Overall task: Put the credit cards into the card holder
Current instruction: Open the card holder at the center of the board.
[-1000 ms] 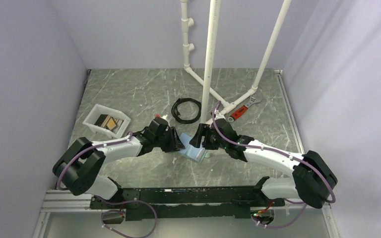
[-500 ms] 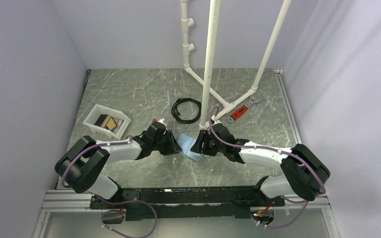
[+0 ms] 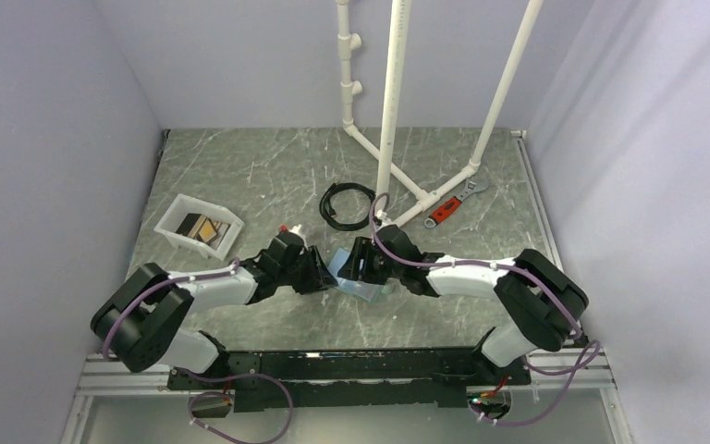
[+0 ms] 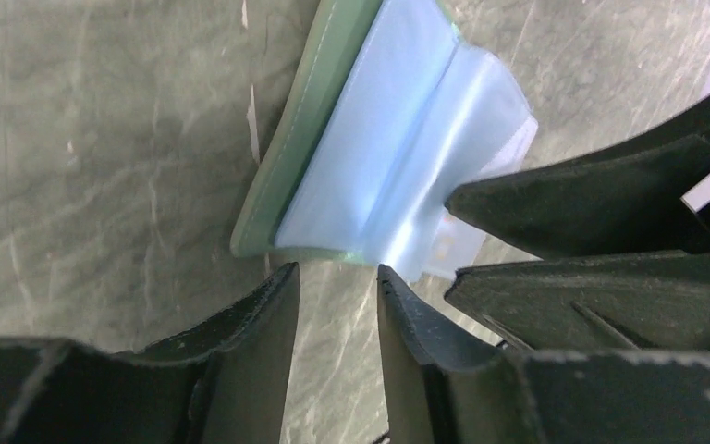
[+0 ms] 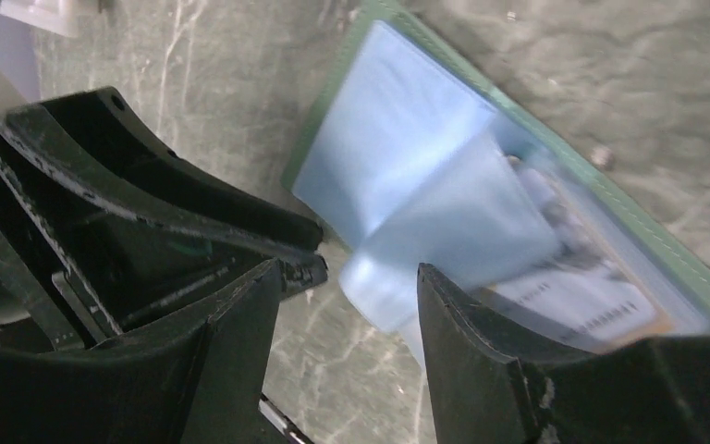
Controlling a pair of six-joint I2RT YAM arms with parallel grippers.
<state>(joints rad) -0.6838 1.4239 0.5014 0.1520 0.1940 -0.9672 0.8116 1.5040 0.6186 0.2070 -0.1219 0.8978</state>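
The card holder [image 3: 348, 278] lies open on the table between my two grippers, grey-green outside with light blue sleeves. In the left wrist view the card holder [image 4: 379, 157] lies just beyond my left gripper [image 4: 337, 271], which is open and empty. In the right wrist view the card holder [image 5: 407, 176] shows a pale printed card [image 5: 578, 291] under a sleeve, and a blue flap stands off the table by my right gripper [image 5: 347, 277], which is open. In the top view the left gripper [image 3: 324, 275] and right gripper [image 3: 355, 265] nearly meet. Tan and dark credit cards [image 3: 201, 228] lie in the tray.
A white tray [image 3: 174, 228] stands at the left. A black cable coil [image 3: 347, 204], a white pipe frame [image 3: 390, 111] and a red-handled wrench [image 3: 450, 203] sit behind the grippers. The opposite gripper's fingers [image 4: 592, 213] crowd each wrist view.
My right gripper has moved left along the card holder toward the left gripper. The left gripper has stayed about where it was. The card holder has shifted slightly left.
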